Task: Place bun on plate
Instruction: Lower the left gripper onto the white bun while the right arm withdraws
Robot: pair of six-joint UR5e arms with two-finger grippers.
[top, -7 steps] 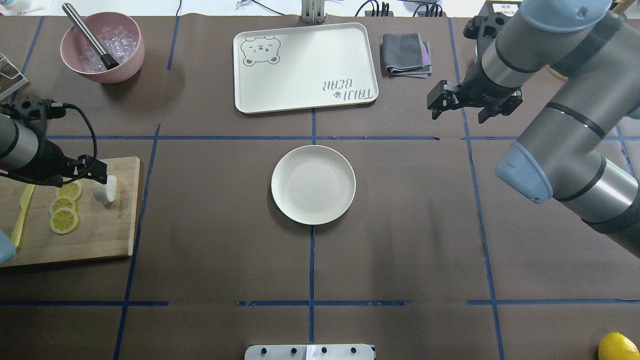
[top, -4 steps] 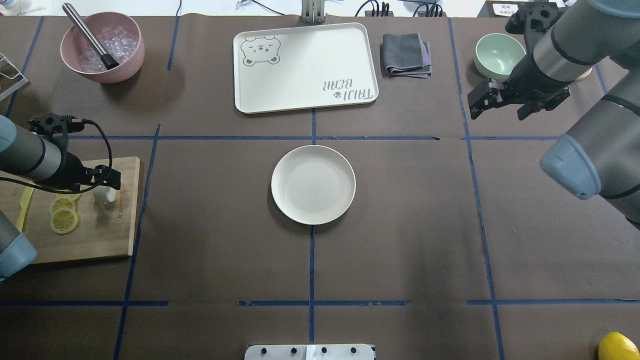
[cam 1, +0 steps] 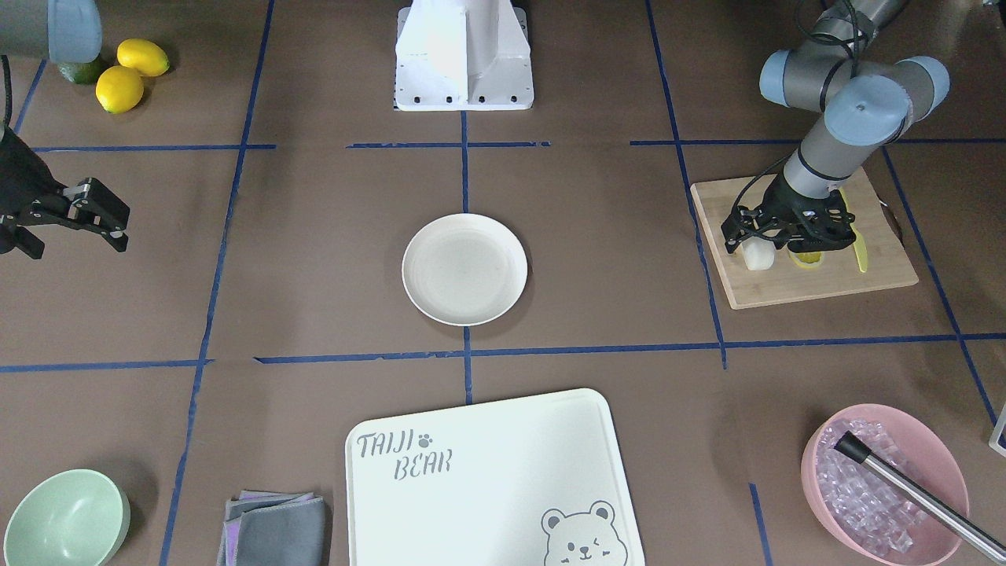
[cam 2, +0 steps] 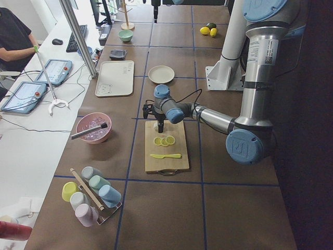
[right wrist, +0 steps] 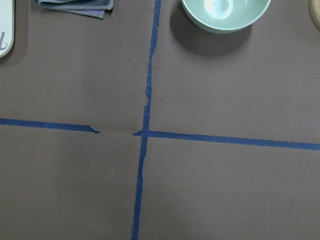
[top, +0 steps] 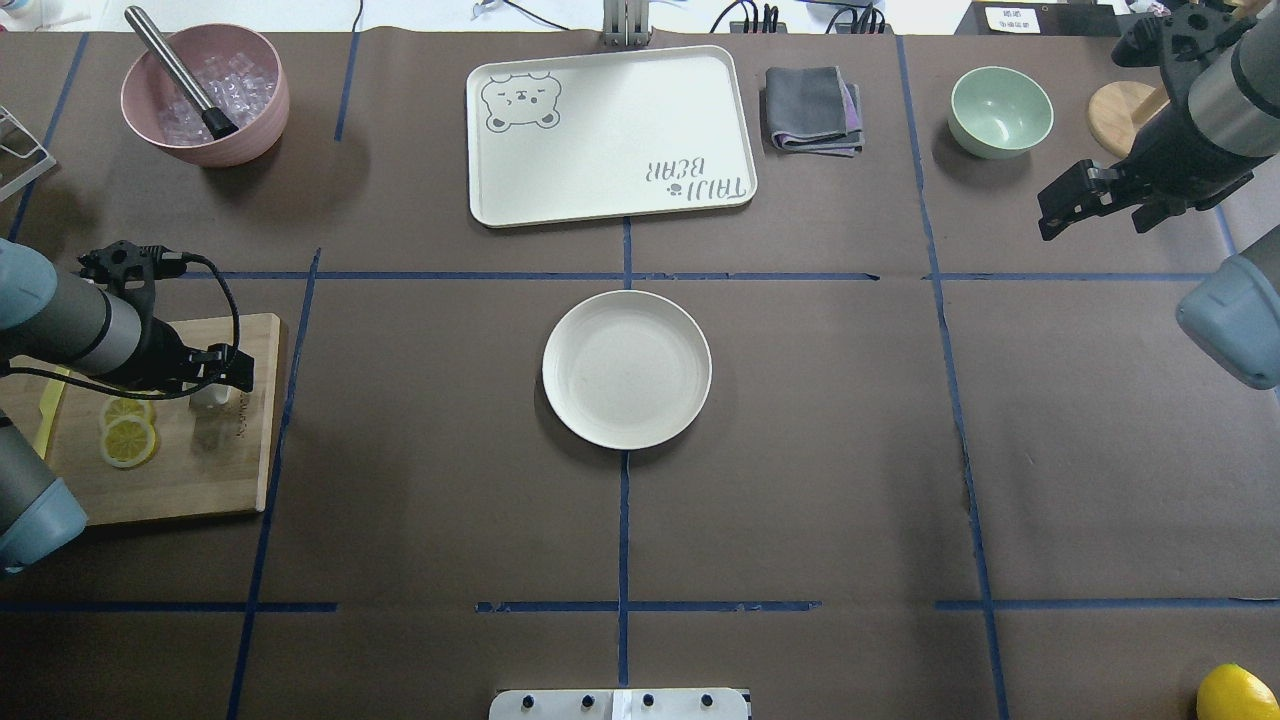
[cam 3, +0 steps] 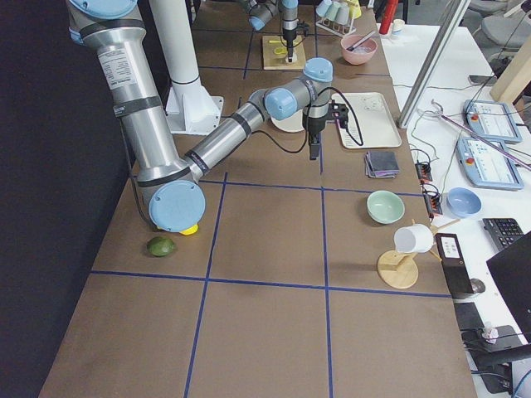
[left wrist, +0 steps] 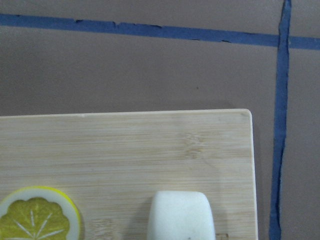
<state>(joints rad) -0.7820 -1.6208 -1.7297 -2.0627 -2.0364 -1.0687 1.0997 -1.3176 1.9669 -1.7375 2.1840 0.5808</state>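
Left end effector (cam 1: 753,236) hung just above the bun (cam 1: 758,257), its grip nearly fully open; right end effector (cam 1: 116,224) was released, well apart from the plate (cam 1: 464,271)

Overhead and front cameras are facing oppositely, sharing the plate (top: 627,369), robot base (cam 1: 464,63) at 6 versus 12 o'clock; side cameras are gazing lengthwise, wrist cameras peering close.

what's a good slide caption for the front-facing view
Left gripper low over the bun on the wooden cutting board, the plate bare at the table's centre.
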